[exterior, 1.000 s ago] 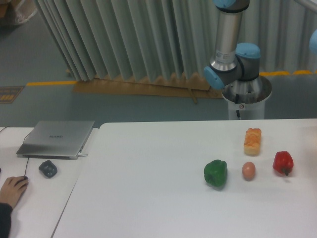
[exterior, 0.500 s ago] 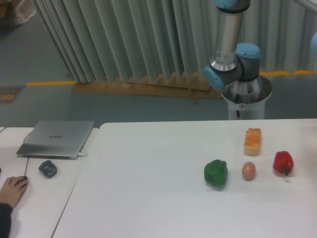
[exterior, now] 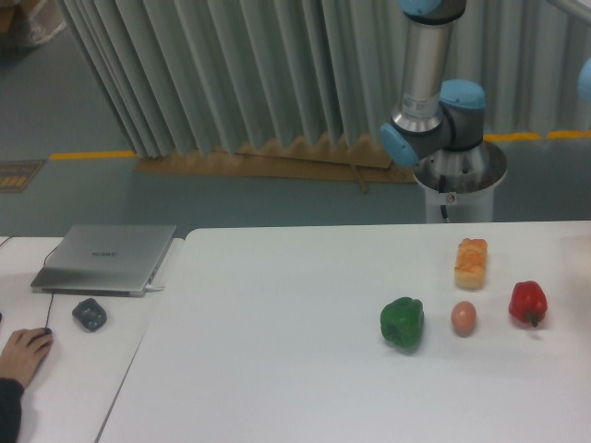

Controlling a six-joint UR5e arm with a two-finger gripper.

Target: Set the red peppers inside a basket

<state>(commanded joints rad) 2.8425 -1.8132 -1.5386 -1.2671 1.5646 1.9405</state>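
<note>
Red pepper (exterior: 527, 303) on table (exterior: 277, 369), right of egg (exterior: 464, 318) and green pepper (exterior: 403, 323). Arm (exterior: 434, 101) behind; gripper out of frame, finger state indeterminable.

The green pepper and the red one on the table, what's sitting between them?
A brown egg lies between the green pepper and the red pepper, touching neither, as the fixed camera shows. An orange bread-like block sits just behind the egg.
</note>
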